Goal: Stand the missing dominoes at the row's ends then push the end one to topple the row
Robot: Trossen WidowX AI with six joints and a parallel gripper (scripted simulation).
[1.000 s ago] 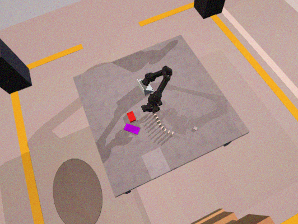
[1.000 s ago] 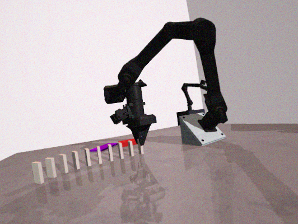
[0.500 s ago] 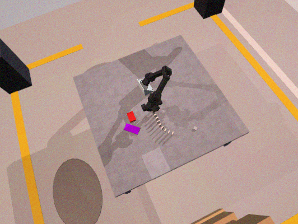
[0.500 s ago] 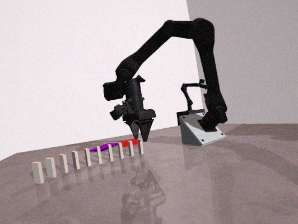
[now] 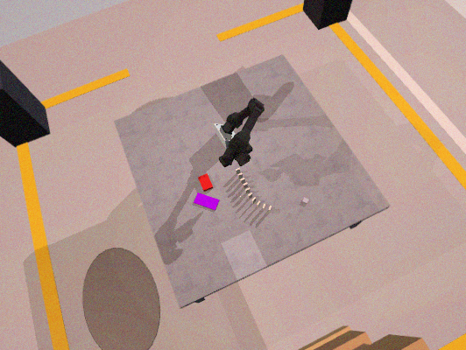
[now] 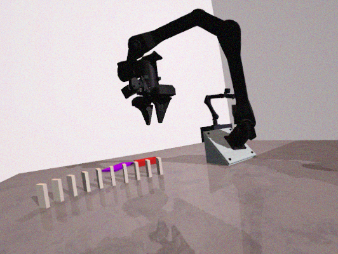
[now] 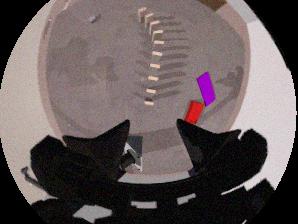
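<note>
Several cream dominoes stand upright in a gently curved row with roughly even gaps. The end domino nearest the arm's base (image 5: pixel 237 170) (image 6: pixel 159 166) (image 7: pixel 149 103) stands upright, free of the fingers. The far end domino (image 5: pixel 270 207) (image 6: pixel 43 195) stands upright too. My gripper (image 6: pixel 154 123) (image 7: pixel 153 121) is open and empty, pointing down, well above the table near the base end of the row. In the top view its fingertips are hidden under the arm.
A red block (image 5: pixel 205 182) (image 6: pixel 143 161) (image 7: pixel 194 112) and a purple block (image 5: pixel 206 201) (image 6: pixel 117 167) (image 7: pixel 206 89) lie to one side of the row. A small pale block (image 5: pixel 305 200) (image 7: pixel 94 19) lies on the other side. The arm's slanted base mount (image 6: pixel 216 152) is behind.
</note>
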